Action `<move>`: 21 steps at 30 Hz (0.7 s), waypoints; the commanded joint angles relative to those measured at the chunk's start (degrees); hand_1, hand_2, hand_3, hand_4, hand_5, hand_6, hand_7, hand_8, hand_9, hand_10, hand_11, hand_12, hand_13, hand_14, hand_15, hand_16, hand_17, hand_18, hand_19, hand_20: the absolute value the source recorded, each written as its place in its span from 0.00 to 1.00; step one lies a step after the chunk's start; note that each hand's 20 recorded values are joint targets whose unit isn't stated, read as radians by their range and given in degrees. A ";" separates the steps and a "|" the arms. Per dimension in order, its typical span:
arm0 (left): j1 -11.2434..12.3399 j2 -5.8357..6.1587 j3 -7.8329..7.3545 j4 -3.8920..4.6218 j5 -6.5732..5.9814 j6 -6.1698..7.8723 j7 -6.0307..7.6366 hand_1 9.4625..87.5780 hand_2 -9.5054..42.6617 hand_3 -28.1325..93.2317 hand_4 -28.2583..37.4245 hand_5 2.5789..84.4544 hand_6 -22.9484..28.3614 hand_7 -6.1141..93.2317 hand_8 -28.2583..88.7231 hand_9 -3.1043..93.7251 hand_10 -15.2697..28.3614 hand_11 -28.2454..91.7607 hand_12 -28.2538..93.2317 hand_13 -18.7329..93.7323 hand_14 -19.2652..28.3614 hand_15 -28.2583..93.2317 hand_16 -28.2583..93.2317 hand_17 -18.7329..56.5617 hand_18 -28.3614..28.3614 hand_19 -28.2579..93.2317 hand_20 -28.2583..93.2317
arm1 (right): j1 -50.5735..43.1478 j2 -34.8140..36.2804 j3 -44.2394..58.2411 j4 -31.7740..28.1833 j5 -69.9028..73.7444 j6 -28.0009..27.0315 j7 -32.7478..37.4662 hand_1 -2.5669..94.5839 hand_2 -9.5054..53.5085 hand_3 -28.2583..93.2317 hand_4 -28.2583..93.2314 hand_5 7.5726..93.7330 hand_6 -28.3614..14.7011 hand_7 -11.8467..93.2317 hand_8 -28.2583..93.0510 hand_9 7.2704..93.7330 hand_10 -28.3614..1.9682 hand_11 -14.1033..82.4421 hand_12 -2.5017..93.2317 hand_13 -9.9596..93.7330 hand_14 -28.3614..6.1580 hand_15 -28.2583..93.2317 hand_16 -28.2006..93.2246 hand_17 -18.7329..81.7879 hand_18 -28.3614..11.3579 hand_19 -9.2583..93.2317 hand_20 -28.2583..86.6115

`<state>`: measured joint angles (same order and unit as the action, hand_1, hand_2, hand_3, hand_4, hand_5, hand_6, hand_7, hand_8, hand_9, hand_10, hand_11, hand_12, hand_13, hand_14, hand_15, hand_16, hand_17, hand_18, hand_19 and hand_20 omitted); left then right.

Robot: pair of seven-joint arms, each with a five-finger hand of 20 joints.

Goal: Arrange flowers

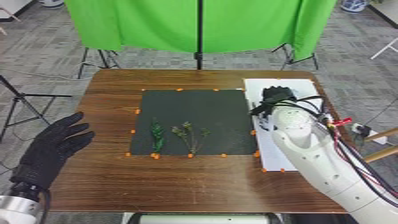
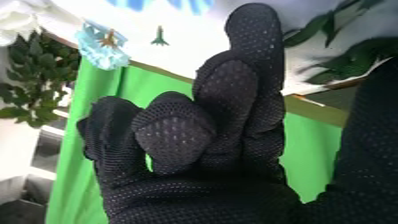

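Table [image 1: 178, 187]: brown, wood-grained. Mat [image 1: 195, 112]: dark grey. Tabs [image 1: 155, 156]: orange. Sheet [image 1: 276, 162]: white. Sprigs [image 1: 158, 137]: green. Curtain [image 1: 142, 30]: bright green. Floor [image 1: 44, 50]: mottled grey. Arms [image 1: 299, 145]: white. Cables [image 1: 357, 169]: black, some red. Left hand [image 1: 49, 150]: black. Right hand [image 1: 277, 94]: black, its fingers [image 2: 173, 132] dotted paler. In the right wrist view: blossom [image 2: 105, 56], pale blue; second blossom [image 2: 19, 21], white; foliage [image 2: 40, 65], dark green.
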<state>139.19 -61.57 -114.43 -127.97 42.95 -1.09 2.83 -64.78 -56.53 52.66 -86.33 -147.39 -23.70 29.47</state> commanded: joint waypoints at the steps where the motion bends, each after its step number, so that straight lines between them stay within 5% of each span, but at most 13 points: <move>1: 0.42 -0.43 0.30 0.38 0.19 -0.09 -0.73 0.24 0.14 0.82 0.09 0.37 0.48 0.35 0.12 0.33 0.64 0.50 0.35 0.40 0.72 0.59 0.23 0.18 0.90 0.65 0.31 | -0.69 -0.97 -1.12 1.73 0.44 -2.31 -2.42 0.48 0.05 0.56 0.00 0.87 0.69 0.56 0.09 0.96 0.68 0.67 0.39 0.91 0.61 0.83 0.46 0.67 0.15 1.00 0.76; 5: 0.16 -0.49 0.48 0.44 0.20 -0.09 -0.69 0.24 0.14 0.82 0.09 0.37 0.48 0.35 0.12 0.33 0.64 0.50 0.35 0.40 0.72 0.60 0.23 0.18 0.90 0.65 0.31 | -0.75 -2.45 -0.31 2.79 6.13 -6.52 0.61 0.66 0.04 0.48 0.00 0.88 0.72 0.54 0.07 0.96 0.70 0.67 0.38 0.91 0.64 0.83 0.47 0.66 0.20 1.00 0.76; 9: 0.12 -0.44 0.48 0.44 0.18 -0.05 -0.65 0.24 0.14 0.82 0.09 0.37 0.48 0.35 0.12 0.33 0.64 0.50 0.35 0.40 0.72 0.60 0.23 0.18 0.90 0.65 0.31 | -1.61 -2.89 1.42 3.64 7.45 -6.67 1.14 0.71 0.07 0.34 0.07 0.88 0.73 0.51 0.08 0.96 0.71 0.67 0.38 0.89 0.65 0.84 0.47 0.63 0.25 1.00 0.76; 14: 0.19 -0.51 0.56 0.40 0.14 0.22 -0.55 0.24 0.14 0.82 0.09 0.37 0.48 0.35 0.12 0.33 0.64 0.50 0.35 0.40 0.72 0.60 0.23 0.18 0.90 0.65 0.31 | -2.06 -3.38 2.82 3.85 12.41 -7.59 3.45 0.67 0.03 0.53 0.00 0.89 0.72 0.49 0.15 0.98 0.72 0.64 0.38 0.91 0.65 0.82 0.47 0.65 0.20 1.00 0.74; 21: 0.51 -0.60 0.35 0.23 0.14 0.03 -0.38 0.24 0.15 0.82 0.09 0.37 0.48 0.35 0.12 0.33 0.64 0.50 0.35 0.40 0.72 0.60 0.23 0.18 0.90 0.65 0.31 | -3.12 -2.17 5.14 -0.51 12.95 -7.16 2.64 0.47 0.00 0.69 0.00 0.87 0.71 0.50 0.08 0.96 0.71 0.64 0.38 0.90 0.65 0.82 0.47 0.65 0.17 1.00 0.74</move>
<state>138.99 -61.63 -114.14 -127.92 42.95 -1.05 2.76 -63.50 -60.19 56.98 -85.63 -134.90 -28.84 31.82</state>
